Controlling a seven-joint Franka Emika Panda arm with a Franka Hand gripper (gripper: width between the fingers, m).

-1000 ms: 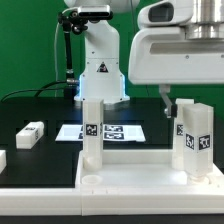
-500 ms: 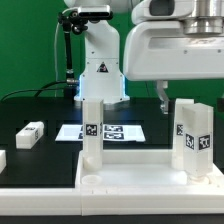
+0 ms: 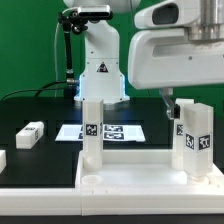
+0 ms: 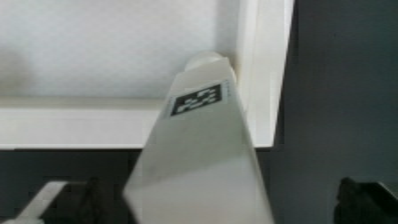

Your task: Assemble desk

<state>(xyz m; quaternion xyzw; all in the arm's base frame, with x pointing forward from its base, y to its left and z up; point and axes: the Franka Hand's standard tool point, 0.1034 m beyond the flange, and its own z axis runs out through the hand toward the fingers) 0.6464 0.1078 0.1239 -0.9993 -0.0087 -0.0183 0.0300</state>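
We see the desk top (image 3: 140, 170) lying flat on the black table (image 3: 50, 160) at the front of the exterior view, rim upward like a shallow tray. Three of its corner sockets are filled. The first leg (image 3: 92, 135) stands upright in the one on the exterior view's left. The second leg (image 3: 194, 140) stands upright in the far one on the exterior view's right. Both are on the far side of the top, a third leg stands in front of the second, and all show black-and-white tags to the camera (how deeply any is seated we cannot tell). A round socket (image 3: 91, 181) shows at the near corner in front of the first leg.

The tool (image 4: 210, 207) hangs directly over the second leg with its jaws spread wide. In the wrist view its two dark fingers (image 4: 50, 205) flank the leg's shaft with a dark gap on each side. It grips nothing and touches nothing that we can make out. In the exterior view one finger hangs just beside the second leg's upper end, on the side facing the first leg.

A loose leg (image 3: 30, 134) lies on its side on the table, well apart from the desk top toward the exterior view's left. The marker board (image 3: 110, 131) lies flat behind the desk top, in front of the robot base (image 3: 100, 75).
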